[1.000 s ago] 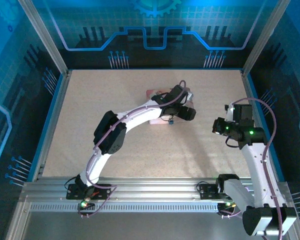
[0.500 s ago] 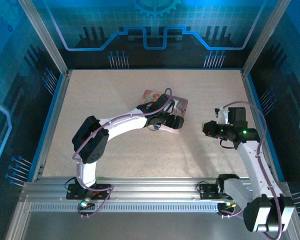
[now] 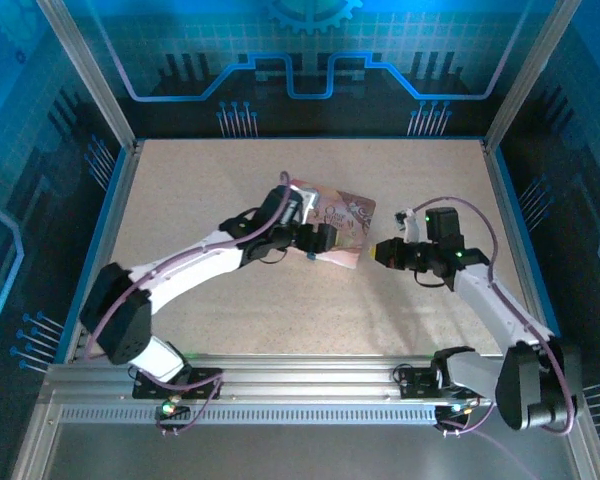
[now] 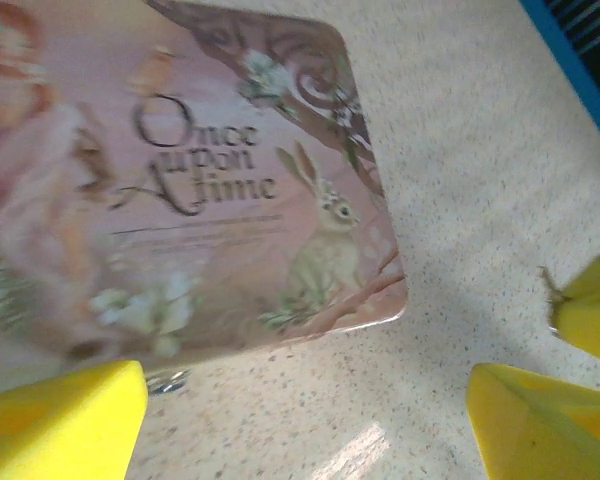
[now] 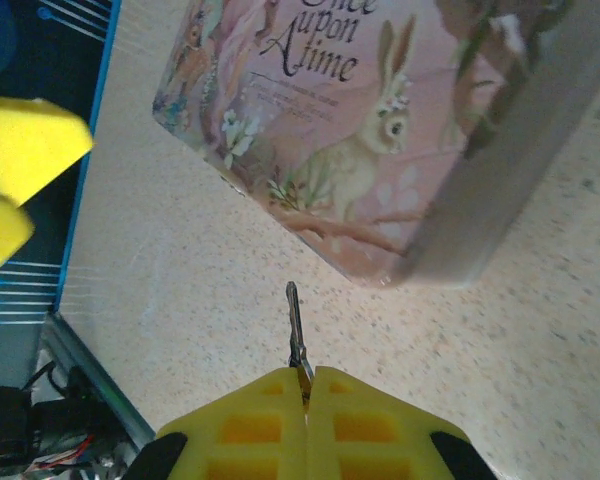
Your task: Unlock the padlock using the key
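Key (image 5: 296,325) is pinched tight in the right fingers (image 5: 250,425), squeezed together on it, blade poking out toward the pink tin (image 3: 345,215) on the worktop (image 3: 200,190). Those sit just off the tin's 4 o'clock corner. Left fingers (image 4: 60,420) are spread wide apart over its 7 o'clock edge, holding nothing.

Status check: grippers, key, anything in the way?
Left gripper open, beside pink tin corner. Right gripper shut on key, blade pointing at tin. Bare table between key and tin.
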Tool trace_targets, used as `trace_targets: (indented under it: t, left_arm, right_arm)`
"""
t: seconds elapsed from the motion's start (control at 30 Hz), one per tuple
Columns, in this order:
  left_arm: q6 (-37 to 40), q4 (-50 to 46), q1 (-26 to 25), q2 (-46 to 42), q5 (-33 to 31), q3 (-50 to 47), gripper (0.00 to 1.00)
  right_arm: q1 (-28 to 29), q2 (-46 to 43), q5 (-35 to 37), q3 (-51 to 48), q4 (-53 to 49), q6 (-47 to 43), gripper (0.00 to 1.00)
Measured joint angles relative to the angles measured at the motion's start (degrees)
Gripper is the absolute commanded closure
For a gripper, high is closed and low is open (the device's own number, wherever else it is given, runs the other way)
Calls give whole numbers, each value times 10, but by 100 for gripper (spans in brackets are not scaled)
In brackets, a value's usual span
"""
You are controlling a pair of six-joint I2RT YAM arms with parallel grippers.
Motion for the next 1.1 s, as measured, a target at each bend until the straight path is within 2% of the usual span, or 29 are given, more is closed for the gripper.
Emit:
trace_targets:
  t: [0.17, 0.37, 0.47, 0.77, 1.1]
  left_arm:
    - [-33, 39, 26, -62, 24, -115, 17]
    - [-58, 94, 33, -63, 47, -211, 17]
    - [-59, 128, 33, -56, 55, -225, 17]
    - [-57, 243, 33, 21, 66, -225, 20]
    - [-36, 338, 33, 76, 66, -230, 26]
  right_arm:
    - [25, 95, -25, 9, 101, 35, 100]
    - [42, 207, -33, 53, 199, 71, 100]
    - [51, 245, -30, 74, 221, 81, 100]
    - [64, 281, -7, 113, 201, 80, 100]
    - [69, 282, 7, 117, 193, 70, 100]
